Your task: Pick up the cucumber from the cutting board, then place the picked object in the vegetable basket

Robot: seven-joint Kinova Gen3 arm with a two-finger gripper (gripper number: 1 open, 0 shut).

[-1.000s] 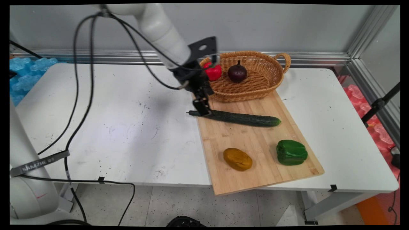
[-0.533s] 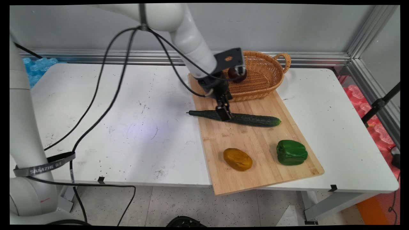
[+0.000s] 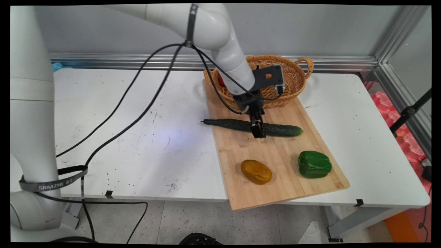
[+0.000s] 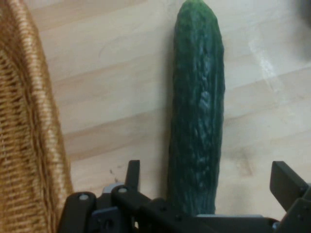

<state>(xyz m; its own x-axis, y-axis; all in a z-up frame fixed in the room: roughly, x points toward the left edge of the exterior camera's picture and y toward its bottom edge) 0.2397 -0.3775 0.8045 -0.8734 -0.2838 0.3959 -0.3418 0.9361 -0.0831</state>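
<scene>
Shifted rightward along the cucumber (image 3: 241,125), pincer (image 3: 258,131) pointing down, spread wide astride its middle

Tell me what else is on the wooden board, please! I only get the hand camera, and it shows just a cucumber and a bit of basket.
Observer: Nearer the front of the cutting board lie a green bell pepper and an orange-brown potato.
Operator: Is the whole cucumber on the board?
Observer: No. The stem end of the cucumber pokes past the board's left edge, over the white table.
Operator: Where along it is my end effector?
Observer: The end effector is at about the middle of the cucumber's length.
</scene>
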